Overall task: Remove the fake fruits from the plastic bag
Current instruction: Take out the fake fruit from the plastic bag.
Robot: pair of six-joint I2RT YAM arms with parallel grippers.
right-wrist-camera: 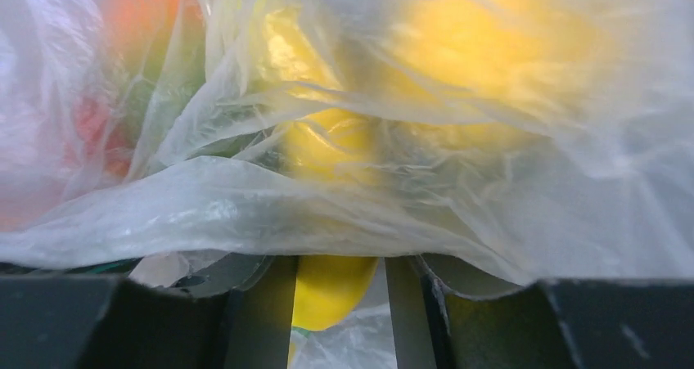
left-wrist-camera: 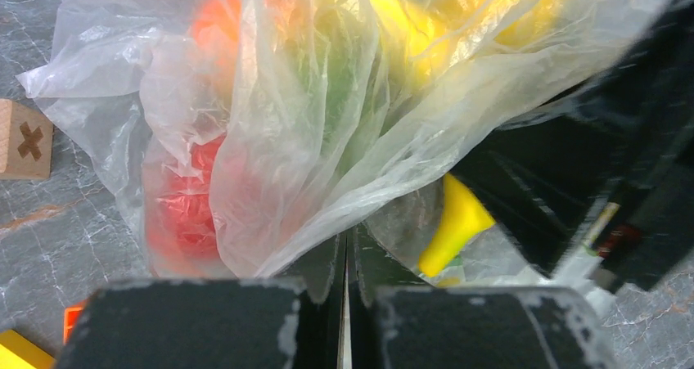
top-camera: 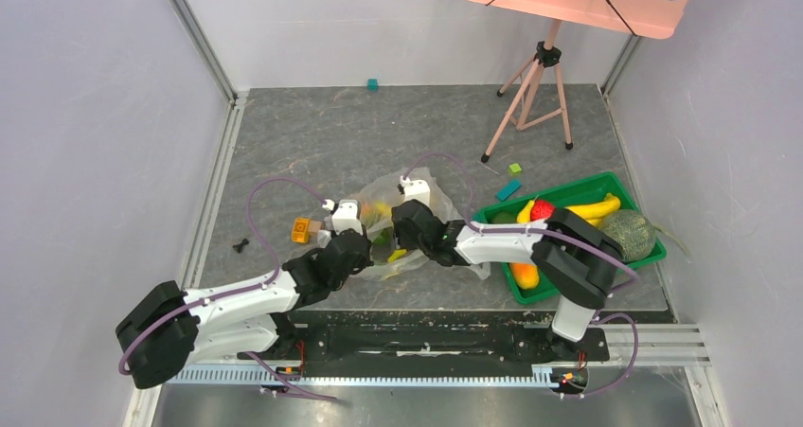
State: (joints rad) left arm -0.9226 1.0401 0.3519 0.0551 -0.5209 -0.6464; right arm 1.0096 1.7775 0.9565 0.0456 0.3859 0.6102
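The plastic bag (top-camera: 426, 195) lies crumpled at mid-table with both grippers at its near side. My left gripper (top-camera: 371, 238) is shut, and a fold of the bag (left-wrist-camera: 311, 123) runs down into its closed jaws (left-wrist-camera: 345, 242). Red (left-wrist-camera: 188, 205), green and yellow fake fruits show through the film. My right gripper (top-camera: 398, 242) has closed on a yellow fruit under the bag's edge (right-wrist-camera: 409, 205). That fruit's tip (left-wrist-camera: 458, 222) pokes out beside the right arm.
A green tray (top-camera: 579, 186) at the right holds a banana (top-camera: 597, 206), a red piece (top-camera: 542, 209), an orange piece (top-camera: 524, 275) and a netted green fruit (top-camera: 630, 233). An orange-yellow block (top-camera: 303, 230) and a wooden block (left-wrist-camera: 24, 140) lie left of the bag. A tripod (top-camera: 535, 96) stands behind.
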